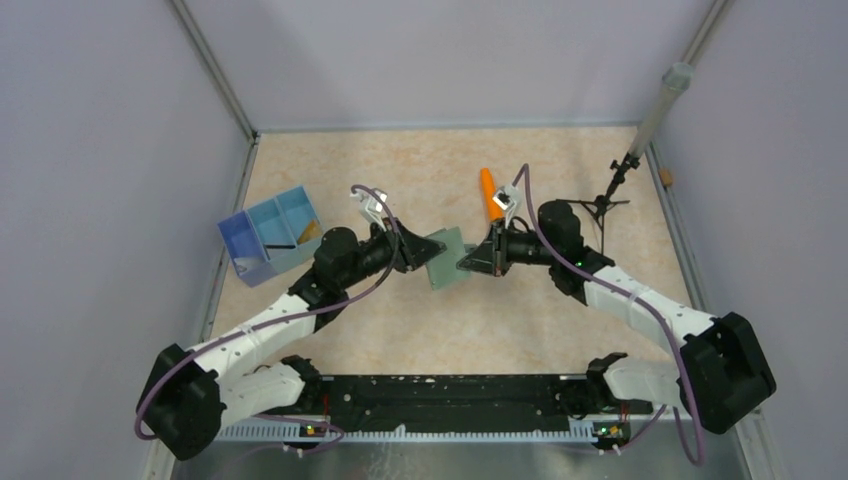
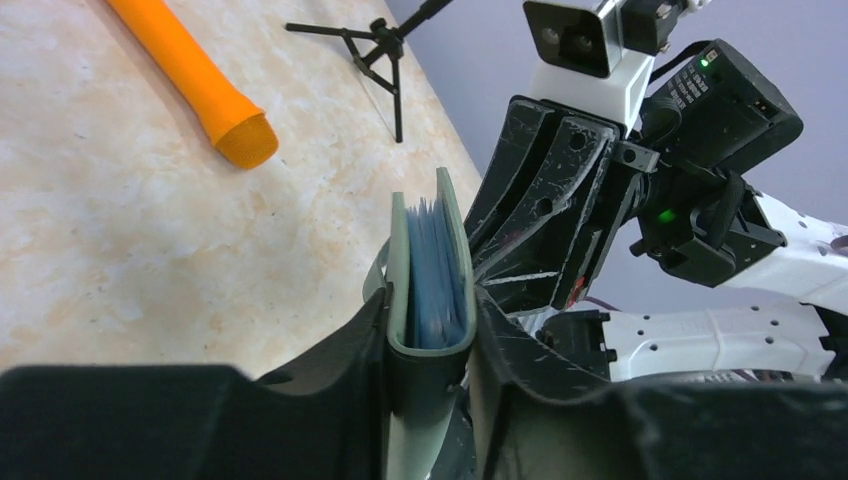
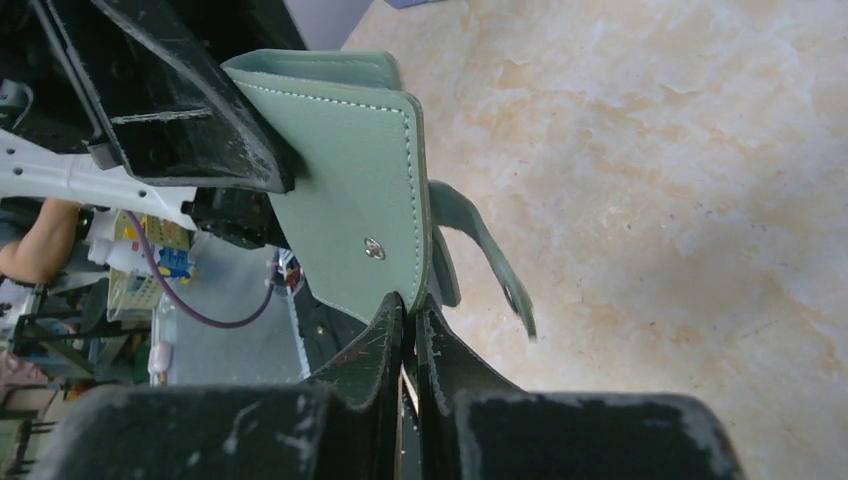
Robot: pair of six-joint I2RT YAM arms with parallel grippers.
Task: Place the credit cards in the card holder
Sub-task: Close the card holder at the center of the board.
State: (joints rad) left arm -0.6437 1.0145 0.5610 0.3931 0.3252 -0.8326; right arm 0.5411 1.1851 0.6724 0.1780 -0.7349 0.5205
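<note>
Card holder (image 1: 445,258) is held up over the tabletop (image 1: 430,330), near the orange cylinder (image 1: 489,190). Left pincer (image 2: 430,305) is clamped on its folded edge, and right pincer (image 3: 410,305) is pinched shut on 1 flap's edge. Flap should be peeled back gently so the pockets get opened.

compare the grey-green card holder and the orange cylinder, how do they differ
Colour: the card holder is grey-green, pale blue inside; the orange cylinder is plain orange.
Shape: the card holder is flat and folded; the orange cylinder is long and round.
Pose: the card holder is held on edge between the left gripper and the right gripper; the orange cylinder lies untouched on the table.
</note>
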